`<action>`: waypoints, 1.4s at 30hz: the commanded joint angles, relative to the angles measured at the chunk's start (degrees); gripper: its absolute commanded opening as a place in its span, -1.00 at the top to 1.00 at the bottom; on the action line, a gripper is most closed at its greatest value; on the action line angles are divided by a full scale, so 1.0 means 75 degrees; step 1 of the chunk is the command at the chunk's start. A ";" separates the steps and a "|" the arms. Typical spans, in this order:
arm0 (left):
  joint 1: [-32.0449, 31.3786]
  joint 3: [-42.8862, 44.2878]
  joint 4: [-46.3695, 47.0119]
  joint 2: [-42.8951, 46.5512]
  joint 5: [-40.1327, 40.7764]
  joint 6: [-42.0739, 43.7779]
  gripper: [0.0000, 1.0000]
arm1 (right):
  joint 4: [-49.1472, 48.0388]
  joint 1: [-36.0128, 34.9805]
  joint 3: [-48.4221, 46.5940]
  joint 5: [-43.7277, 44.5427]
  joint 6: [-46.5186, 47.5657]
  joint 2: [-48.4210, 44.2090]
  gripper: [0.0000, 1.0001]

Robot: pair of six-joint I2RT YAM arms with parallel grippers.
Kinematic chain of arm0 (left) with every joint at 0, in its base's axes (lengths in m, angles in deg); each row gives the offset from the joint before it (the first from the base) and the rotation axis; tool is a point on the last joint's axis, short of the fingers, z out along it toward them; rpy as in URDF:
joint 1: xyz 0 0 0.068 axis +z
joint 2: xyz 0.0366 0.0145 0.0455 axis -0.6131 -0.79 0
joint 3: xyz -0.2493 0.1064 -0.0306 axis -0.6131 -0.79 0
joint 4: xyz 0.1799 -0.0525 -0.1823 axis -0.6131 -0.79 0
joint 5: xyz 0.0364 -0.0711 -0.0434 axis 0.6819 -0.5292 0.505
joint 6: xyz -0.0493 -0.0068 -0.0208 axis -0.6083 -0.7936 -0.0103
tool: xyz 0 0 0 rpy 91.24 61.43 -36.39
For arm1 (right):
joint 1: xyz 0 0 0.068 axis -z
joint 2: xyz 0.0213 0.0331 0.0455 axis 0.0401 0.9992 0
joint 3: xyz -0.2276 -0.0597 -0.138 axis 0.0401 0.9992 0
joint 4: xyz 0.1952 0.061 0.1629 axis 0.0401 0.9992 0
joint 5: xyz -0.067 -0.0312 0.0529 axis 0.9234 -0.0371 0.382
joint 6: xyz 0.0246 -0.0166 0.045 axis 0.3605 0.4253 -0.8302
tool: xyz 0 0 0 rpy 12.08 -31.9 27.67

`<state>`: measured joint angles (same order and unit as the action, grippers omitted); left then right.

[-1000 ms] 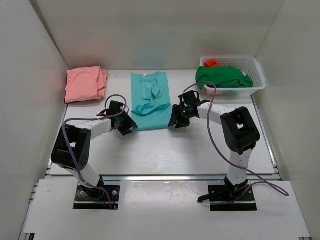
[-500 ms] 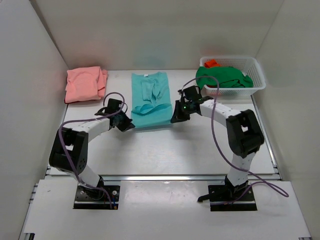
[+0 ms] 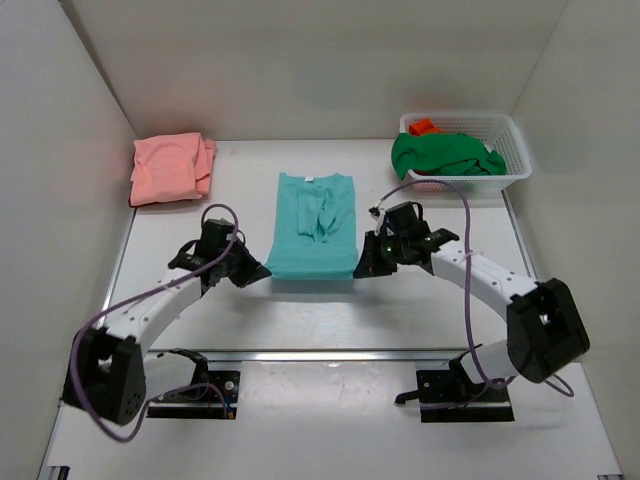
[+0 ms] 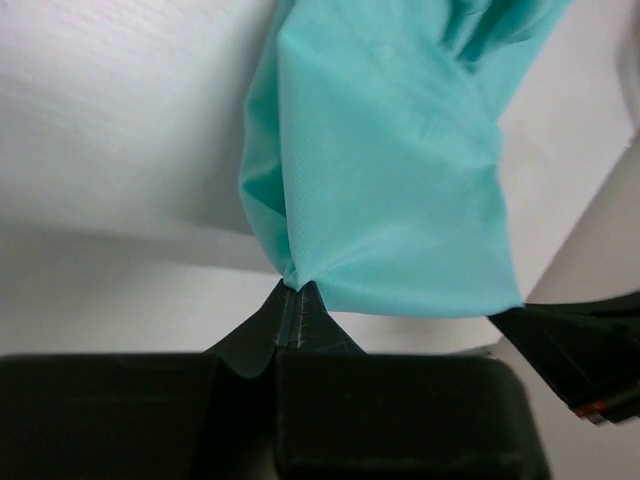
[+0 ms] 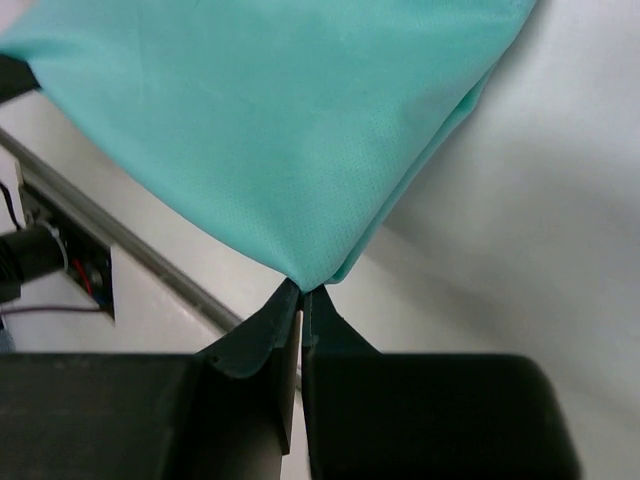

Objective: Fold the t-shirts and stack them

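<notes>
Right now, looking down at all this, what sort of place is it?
Probably a robot test booth: plain white walls box in a table, a left arm and right arm are bolted at its near edge, and they hold a teal t-shirt by its corners.

No text, brand or number is legible. The neck tag [image 3: 311, 178] of the teal t-shirt [image 3: 313, 240], far from the fingers, is too small to read.

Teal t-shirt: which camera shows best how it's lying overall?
The top external view. The whole teal t-shirt shows there, folded narrow, with its near corners pinched by the left gripper and the right gripper. Each wrist view shows only part of the cloth, from its own pinched corner to the other gripper's tip.
</notes>
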<state>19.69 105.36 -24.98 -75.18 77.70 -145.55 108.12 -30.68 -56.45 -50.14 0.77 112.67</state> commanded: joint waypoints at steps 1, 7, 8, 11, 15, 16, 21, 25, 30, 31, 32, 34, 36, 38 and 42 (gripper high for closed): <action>-0.0148 -0.0091 -0.0690 0.1189 0.0025 -0.0091 1.00 | 0.0189 -0.0141 0.0417 -0.0118 -0.0260 -0.1020 0.99; -0.0991 -0.0138 -0.1244 0.1906 -0.0196 -0.0548 1.00 | 0.0599 -0.0609 0.1098 -0.0340 -0.0635 -0.2216 0.99; -0.1178 -0.0324 -0.1243 0.2000 -0.0151 -0.0665 1.00 | 0.0635 -0.0680 0.1169 -0.0364 -0.0740 -0.2345 1.00; -0.1181 -0.0489 -0.1361 0.2246 -0.0115 -0.0853 1.00 | 0.0752 -0.0728 0.1344 -0.0434 -0.0789 -0.2592 0.99; -0.0514 -0.0444 -0.1232 0.2295 -0.0360 -0.0702 1.00 | 0.0951 -0.0412 0.1135 -0.0540 -0.0520 -0.2488 0.99; -0.0454 -0.0304 -0.1243 0.2120 -0.0396 -0.0608 1.00 | 0.0998 -0.0307 0.0925 -0.0633 -0.0496 -0.2441 1.00; -0.0349 0.1042 -0.0975 0.0690 -0.0583 -0.0045 1.00 | 0.1268 0.0431 -0.0257 -0.0774 0.0206 -0.1435 1.00; 0.0026 0.2109 -0.0553 -0.0527 -0.0713 0.0107 1.00 | 0.1444 0.0947 -0.1464 -0.0797 0.0629 -0.0451 1.00; 0.0436 0.3492 -0.0260 -0.2331 -0.0771 0.0377 1.00 | 0.1176 0.1487 -0.2954 -0.0681 0.0735 0.0966 1.00; 0.0565 0.3854 -0.0201 -0.2602 -0.0841 0.0447 1.00 | 0.1105 0.1568 -0.3362 -0.0669 0.0712 0.1446 1.00; 0.0635 0.4032 -0.0073 -0.3069 -0.0795 0.0401 1.00 | 0.0907 0.1581 -0.3830 -0.0634 0.0735 0.1729 0.99; 0.0869 0.4698 0.0173 -0.3774 -0.0748 0.0412 0.79 | 0.0741 0.1721 -0.4742 -0.0482 0.0642 0.2932 0.99; 0.1057 0.5169 0.0525 -0.4558 -0.0690 0.0459 -0.18 | 0.0740 0.1757 -0.6020 -0.0365 0.0560 0.3849 0.54; 0.1303 0.5486 0.1237 -0.4935 -0.0875 0.0319 -0.23 | 0.0717 0.1804 -0.6725 -0.0318 0.0629 0.4541 0.26; 0.1620 0.5569 0.2142 -0.5334 -0.1496 0.0143 -0.37 | 0.0753 0.1839 -0.7432 0.0116 0.0793 0.4826 0.18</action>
<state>30.26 144.74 -16.11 -116.69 70.60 -144.00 114.70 -17.46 -107.68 -51.65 5.51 150.68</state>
